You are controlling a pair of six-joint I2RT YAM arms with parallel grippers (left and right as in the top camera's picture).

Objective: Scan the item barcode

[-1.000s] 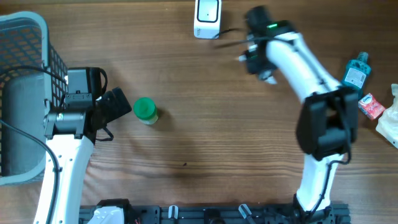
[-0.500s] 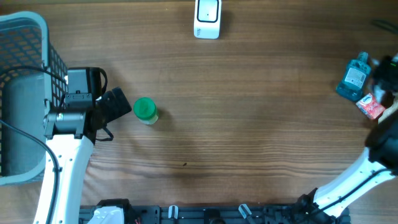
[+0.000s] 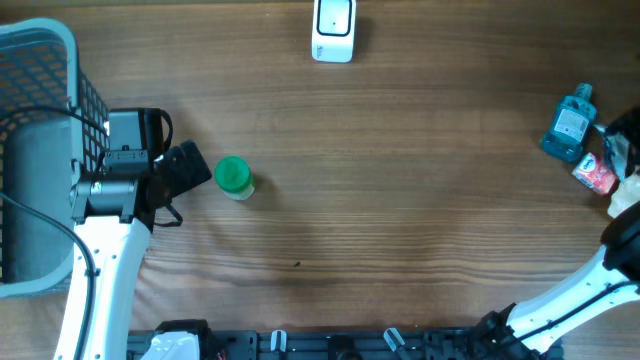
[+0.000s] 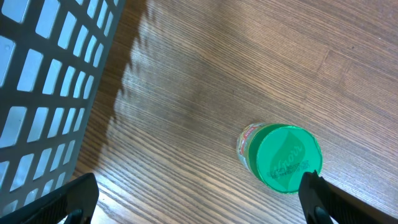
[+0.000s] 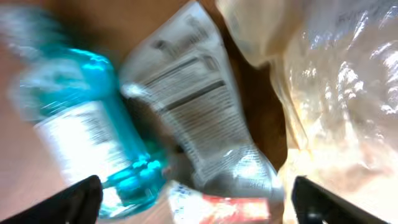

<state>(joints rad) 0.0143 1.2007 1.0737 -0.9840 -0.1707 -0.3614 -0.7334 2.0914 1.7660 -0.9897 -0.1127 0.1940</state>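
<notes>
The white barcode scanner (image 3: 333,30) stands at the table's far edge. Four items lie at the far right: a blue bottle (image 3: 568,122) (image 5: 81,130), a silver packet, a small red-and-white box and a clear plastic bag (image 5: 336,93). My right gripper (image 5: 196,205) hovers over them, open wide and empty, with the packet between its fingertips (image 5: 68,202); the view is blurred. A green-lidded jar (image 3: 234,178) (image 4: 283,158) stands upright at the left. My left gripper (image 3: 198,172) (image 4: 199,205) is open beside it, one fingertip (image 4: 326,199) near the lid.
A grey mesh basket (image 3: 40,150) (image 4: 50,81) fills the left edge, close behind the left arm. The right arm (image 3: 620,250) reaches in from the bottom right. Bare wood lies between the jar and the right-hand items.
The right arm has swung from beside the scanner to the far right edge, over the bottle and packet. The left arm and the jar have not moved.
</notes>
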